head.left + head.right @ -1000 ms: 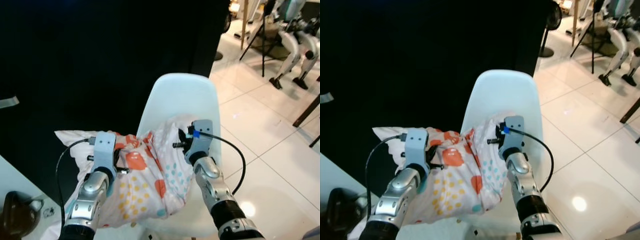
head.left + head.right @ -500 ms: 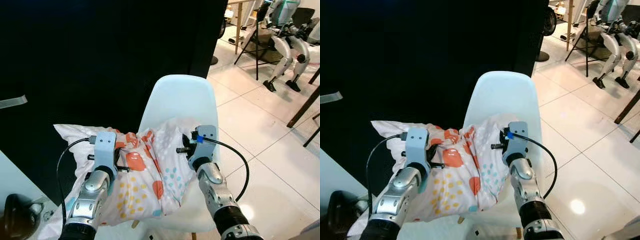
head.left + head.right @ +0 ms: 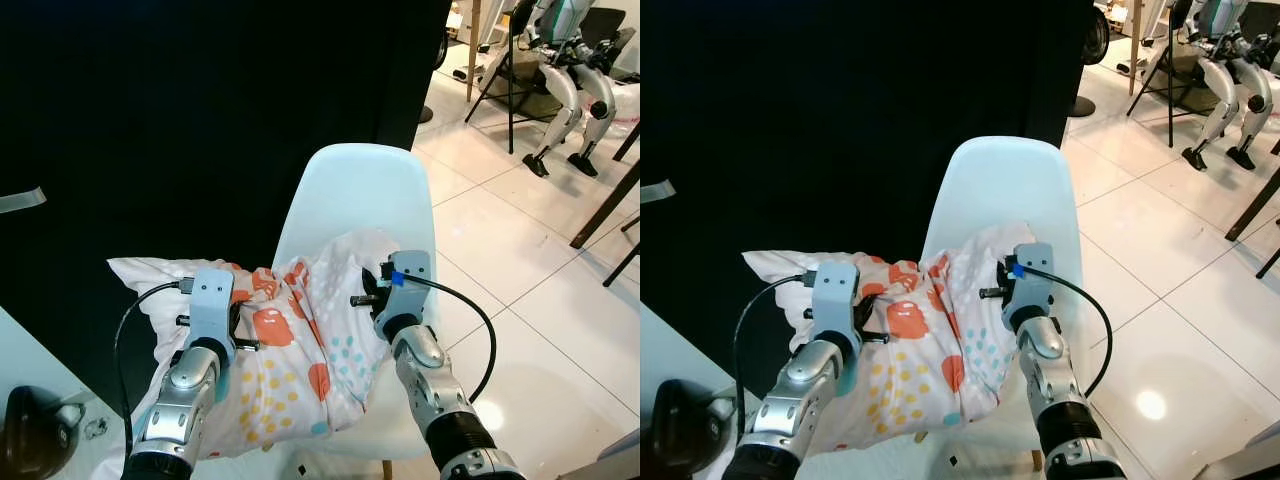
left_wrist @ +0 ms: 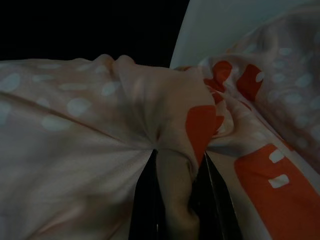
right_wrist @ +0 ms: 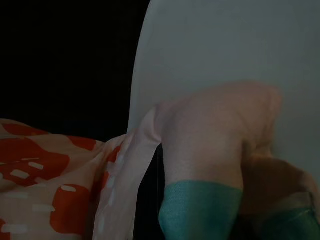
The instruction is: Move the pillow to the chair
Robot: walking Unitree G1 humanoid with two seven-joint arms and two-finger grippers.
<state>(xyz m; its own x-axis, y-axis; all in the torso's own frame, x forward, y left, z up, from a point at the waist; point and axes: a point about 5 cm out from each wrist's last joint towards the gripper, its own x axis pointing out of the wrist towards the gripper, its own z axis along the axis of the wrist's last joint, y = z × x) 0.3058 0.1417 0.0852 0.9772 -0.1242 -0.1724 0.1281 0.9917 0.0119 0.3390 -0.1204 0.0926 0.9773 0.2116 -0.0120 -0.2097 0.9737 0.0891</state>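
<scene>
1. Black fingers (image 4: 147,200) of the left gripper (image 4: 175,200) pinch a bunched fold of the pillow (image 3: 290,365) between them; the cloth puckers tight at the grip in the left wrist view.
2. The right gripper (image 5: 200,210) clamps the pillow's far corner — pale fabric with a teal band wraps over its fingers, hiding most of them, with the chair's back close beyond.
3. Held between both grippers, the white pillow, printed with orange, yellow and teal dots, sags in the middle. Its right end lies over the seat of the chair (image 3: 360,195); its left end juts out past the seat's edge, in front of a black curtain (image 3: 200,110).
4. The pale blue shell chair stands on a glossy white tiled floor (image 3: 520,260), its back upright behind the pillow.
5. Further off — other legged robots (image 3: 565,80) stand at the room's far right, and a dark rounded object (image 3: 30,435) sits on a white surface by the left arm.
</scene>
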